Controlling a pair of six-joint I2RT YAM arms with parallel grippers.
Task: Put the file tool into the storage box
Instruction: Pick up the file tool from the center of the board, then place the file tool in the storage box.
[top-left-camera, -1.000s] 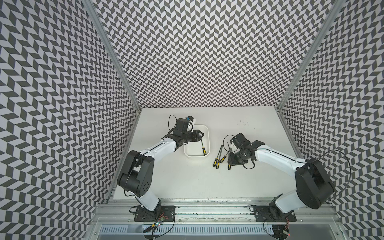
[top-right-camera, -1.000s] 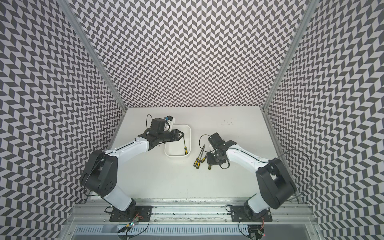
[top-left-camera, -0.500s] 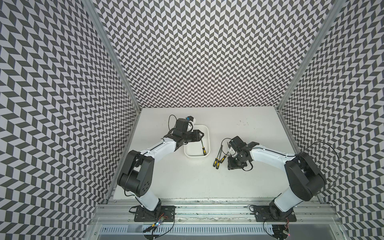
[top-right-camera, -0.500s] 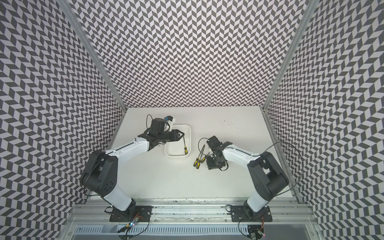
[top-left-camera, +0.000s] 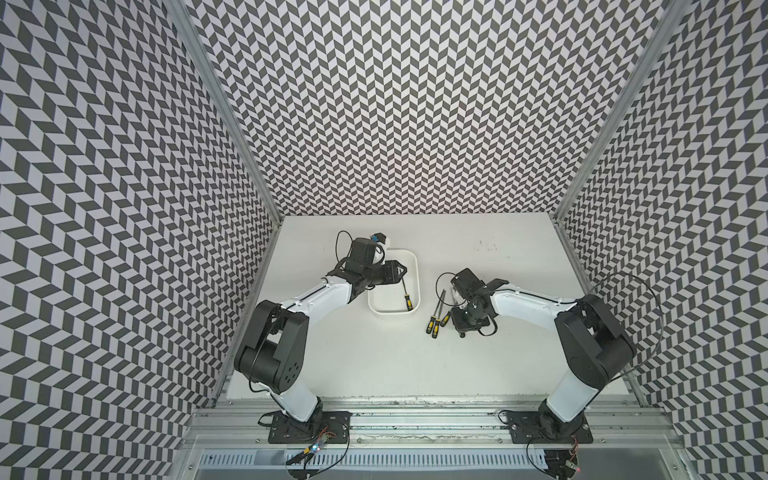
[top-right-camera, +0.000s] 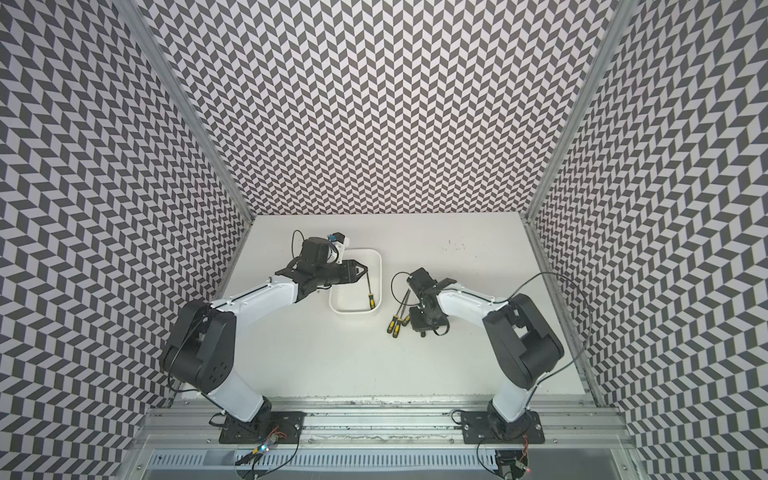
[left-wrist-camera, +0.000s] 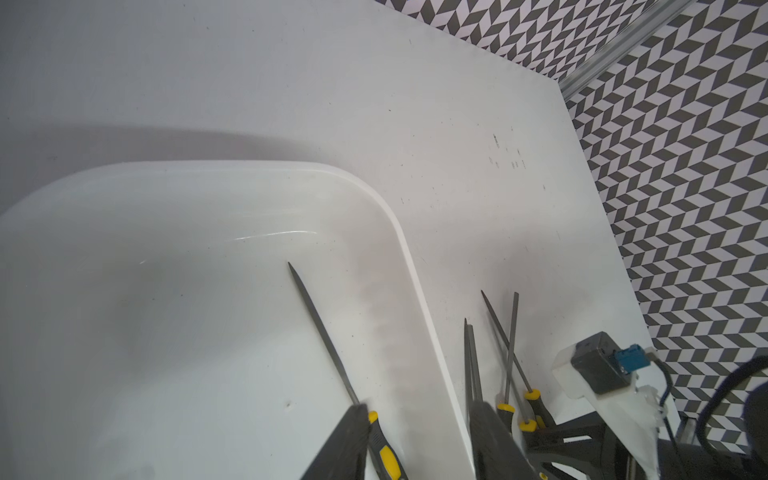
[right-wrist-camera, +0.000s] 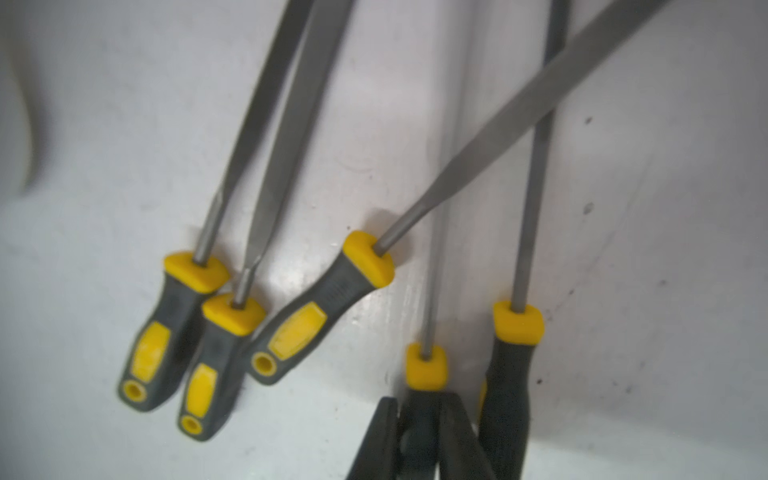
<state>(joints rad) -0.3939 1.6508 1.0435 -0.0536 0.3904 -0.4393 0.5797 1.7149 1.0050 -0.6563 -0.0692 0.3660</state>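
Right gripper (right-wrist-camera: 415, 419) sits low over the table (top-left-camera: 415, 374), its two fingers pressed together on the black handle of the gripped file (right-wrist-camera: 426, 365) — the yellow collar shows just past the fingertips. That arm comes in from the near right base, elbow out by the right wall, white forearm running left, wrist bent steeply down. A neighbouring file (right-wrist-camera: 517, 326) lies just beside the gripped one, and three loose files (right-wrist-camera: 216, 357) fan out on the table close by, handles toward the near edge. All of these lie right of the storage box (top-left-camera: 417, 282), close to its near right corner but apart from it. Over the far half of the box hangs the left gripper (top-left-camera: 400, 269), fingers apart and clamped on nothing; its arm reaches from the near left base across the box's left rim. The boxed file (top-left-camera: 405, 296) lies flat inside, along the right wall, handle nearest. The box's left part is bare — and open table spreads toward the near edge and the far right corner.
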